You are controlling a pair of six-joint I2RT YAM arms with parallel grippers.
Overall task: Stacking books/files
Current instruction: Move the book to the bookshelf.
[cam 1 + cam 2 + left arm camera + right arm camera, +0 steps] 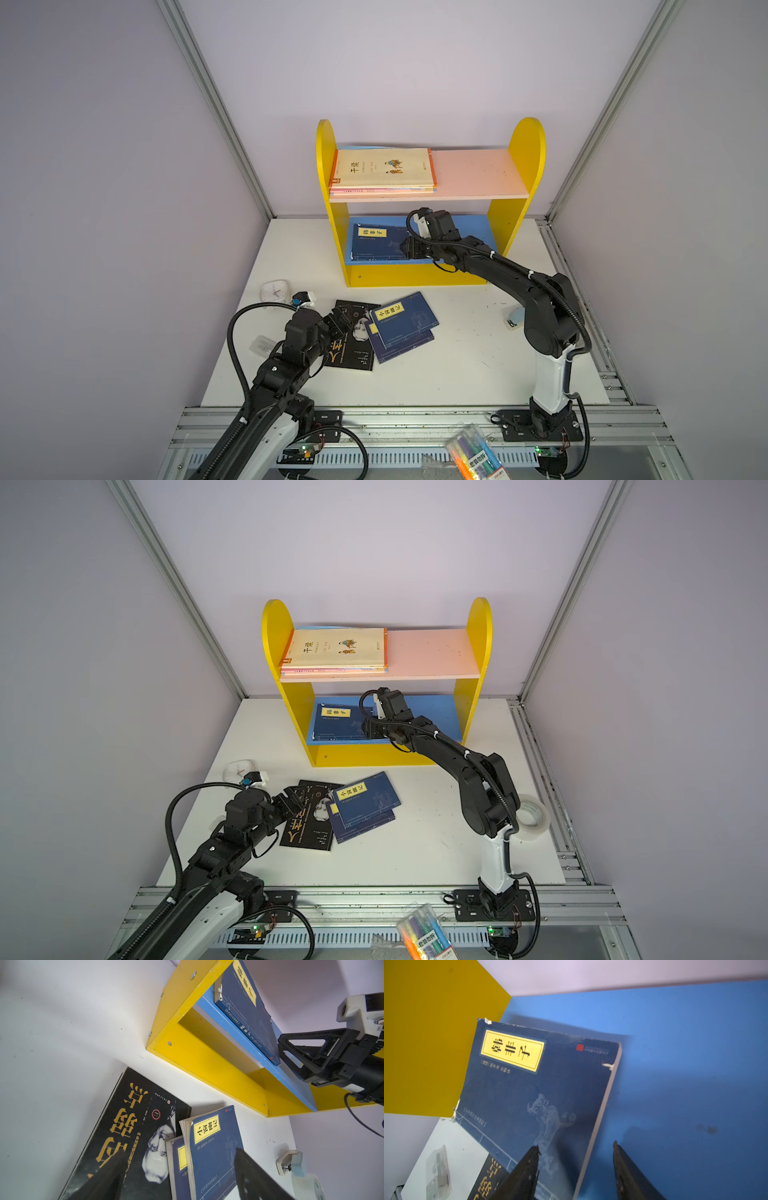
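Right wrist view: right gripper (576, 1145) open, jaws straddling the page edge of the navy book (529, 1088), which lies flat on the blue shelf (685, 1064). One finger sits over the cover, the other over bare board. Risk: closing here may pinch only the cover, or shove the book askew into the yellow side panel (425, 1032) close beyond it. Free board lies beside the outer finger; the pink shelf (473, 170) overhead limits lift. Left gripper (179, 1151) open, hovering above the black book (124, 1126) and overlapped navy books (216, 1142) on the table (457, 365). Farthest, a cream-covered stack (384, 168) on the pink shelf.
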